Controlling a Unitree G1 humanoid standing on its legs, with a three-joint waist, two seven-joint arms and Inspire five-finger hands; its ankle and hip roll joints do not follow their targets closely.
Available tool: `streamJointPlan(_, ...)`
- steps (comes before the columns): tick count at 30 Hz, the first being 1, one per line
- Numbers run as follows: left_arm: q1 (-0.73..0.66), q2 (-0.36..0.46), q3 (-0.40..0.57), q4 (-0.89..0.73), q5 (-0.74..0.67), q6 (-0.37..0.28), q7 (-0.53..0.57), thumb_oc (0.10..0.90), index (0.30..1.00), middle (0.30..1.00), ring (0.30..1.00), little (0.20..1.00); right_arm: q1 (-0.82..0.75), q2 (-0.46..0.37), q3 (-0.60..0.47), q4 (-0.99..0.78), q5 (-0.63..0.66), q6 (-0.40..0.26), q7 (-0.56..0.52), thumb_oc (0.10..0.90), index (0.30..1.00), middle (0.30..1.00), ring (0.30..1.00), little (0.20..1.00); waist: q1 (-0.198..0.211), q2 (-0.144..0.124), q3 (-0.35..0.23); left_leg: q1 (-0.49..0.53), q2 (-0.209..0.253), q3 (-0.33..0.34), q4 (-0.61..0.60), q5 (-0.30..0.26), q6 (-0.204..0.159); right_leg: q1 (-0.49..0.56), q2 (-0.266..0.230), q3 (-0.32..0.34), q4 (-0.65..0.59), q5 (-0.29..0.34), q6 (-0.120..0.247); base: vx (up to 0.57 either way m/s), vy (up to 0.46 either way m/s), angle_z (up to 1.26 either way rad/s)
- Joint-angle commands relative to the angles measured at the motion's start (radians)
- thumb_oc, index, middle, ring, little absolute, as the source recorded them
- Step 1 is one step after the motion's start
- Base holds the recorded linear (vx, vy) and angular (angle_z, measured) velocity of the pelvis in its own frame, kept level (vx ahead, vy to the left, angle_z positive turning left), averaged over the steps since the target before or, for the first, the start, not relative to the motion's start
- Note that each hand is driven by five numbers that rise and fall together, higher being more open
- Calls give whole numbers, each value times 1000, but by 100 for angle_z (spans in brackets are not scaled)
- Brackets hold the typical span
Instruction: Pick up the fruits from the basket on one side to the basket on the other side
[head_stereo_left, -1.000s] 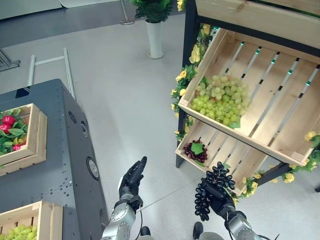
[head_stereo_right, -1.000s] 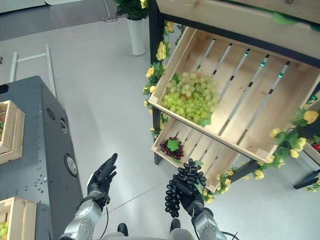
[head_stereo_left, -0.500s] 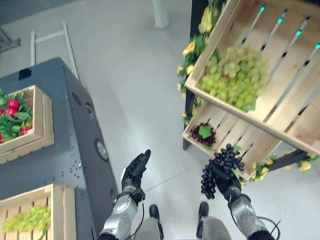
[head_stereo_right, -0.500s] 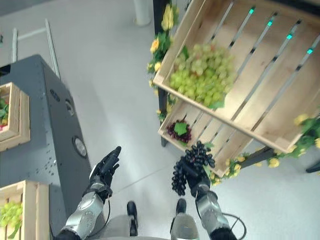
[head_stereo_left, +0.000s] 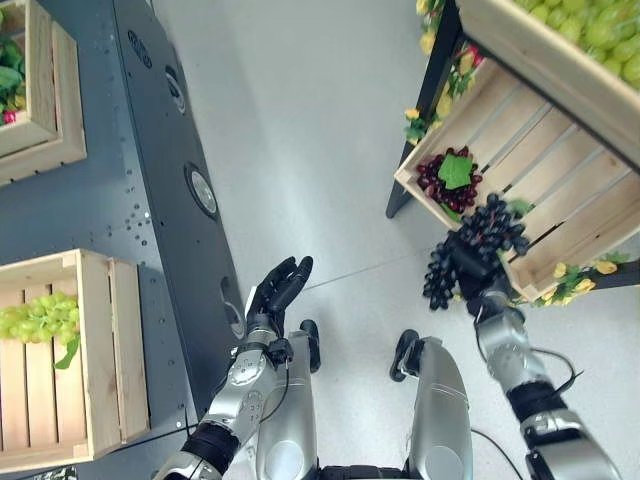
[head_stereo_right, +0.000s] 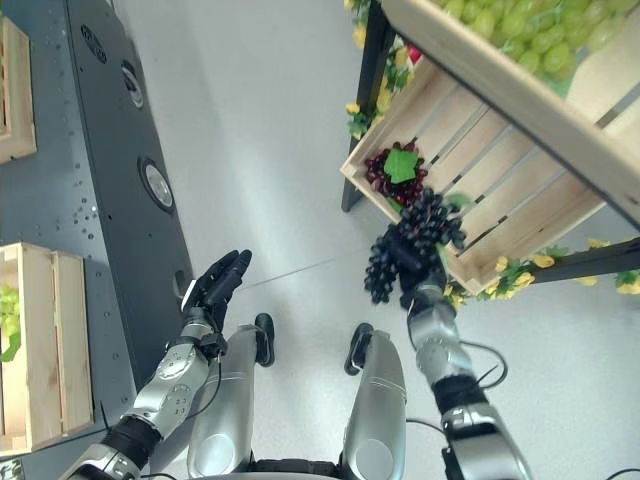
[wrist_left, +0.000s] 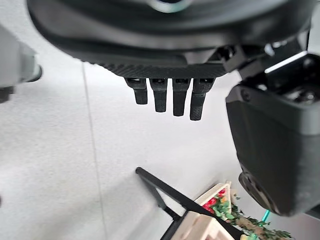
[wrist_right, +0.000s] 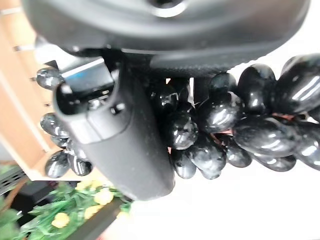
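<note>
A bunch of black grapes (head_stereo_left: 492, 228) hangs in my right hand (head_stereo_left: 468, 266), which is shut on it just in front of the lower wooden crate (head_stereo_left: 520, 170) on the stand at the right. In the right wrist view the thumb (wrist_right: 117, 140) curls over the shiny black grapes (wrist_right: 240, 127). A dark red bunch with a green leaf (head_stereo_left: 449, 182) lies inside that lower crate. My left hand (head_stereo_left: 275, 295) is open and holds nothing, raised over the floor beside the grey cabinet (head_stereo_left: 120, 190); its fingers (wrist_left: 172, 97) are straight.
The upper crate (head_stereo_left: 540, 60) on the stand holds green grapes (head_stereo_left: 595, 25). On the grey cabinet at the left stand a wooden crate with green grapes (head_stereo_left: 35, 320) and another crate (head_stereo_left: 45, 90) with red fruit and leaves. Yellow flowers (head_stereo_left: 575, 285) trim the stand.
The camera has tilted down, so the whole picture has shifted. My right hand still holds the black grapes by the lower crate, and the left hand stays open.
</note>
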Motion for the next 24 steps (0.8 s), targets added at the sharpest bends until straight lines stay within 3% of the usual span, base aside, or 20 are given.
streamJointPlan(1,-19,46,-31,-162,37,-85,-17,800,900,900,900,900,-132,-178,-86,-4,-72,-116,-74,400,300,300,300,300,26,14,-13,26,-71,41,135,-198,107,51,43,-15,46,-28,-79,-4,-25,27)
streamJointPlan(8,3,97,-59,-203,28,-74,-29,800,900,900,900,900,-270,-371,-67,135,-220,-67,-248,400,300,300,300,300,51,9,-13,-42,-72,23,170,-199,116,-4,44,-40,75,-17,-80,-8,-41,13)
streamJointPlan(10,4,99,-59,-207,27,-72,-28,800,900,900,900,900,-280,-379,-62,144,-238,-61,-259,400,300,300,300,300,52,8,-13,-45,-71,22,171,-198,116,-6,45,-41,75,-16,-81,-4,-28,11)
streamJointPlan(13,9,124,-77,-232,10,-72,-26,800,900,900,900,900,-377,-482,29,229,-446,67,-325,400,300,300,300,300,64,1,-13,-66,-65,16,177,-193,117,-15,45,-55,73,-7,-84,0,-23,11)
streamJointPlan(16,13,137,-85,-244,0,-74,-24,800,900,900,900,900,-432,-544,100,303,-511,167,-298,400,300,300,300,300,73,-4,-13,-70,-63,14,174,-190,118,-14,45,-63,66,-3,-86,0,0,0)
streamJointPlan(19,13,150,-97,-246,0,-78,-30,800,900,900,900,900,-481,-579,155,380,-598,217,-273,400,300,300,300,300,83,-5,-13,-72,-64,12,165,-186,120,-12,42,-72,58,1,-86,-3,-10,2)
streamJointPlan(23,18,161,-101,-244,-10,-73,-31,800,900,900,900,900,-531,-603,204,404,-657,268,-349,400,300,300,300,300,92,-10,-13,-60,-65,9,145,-182,122,4,43,-79,39,8,-81,0,-20,4)
streamJointPlan(24,21,160,-103,-243,-19,-76,-32,800,900,900,900,900,-546,-602,210,406,-673,282,-390,560,540,540,540,540,93,-8,-13,-57,-66,9,137,-180,122,6,42,-81,35,10,-79,-2,-4,5)
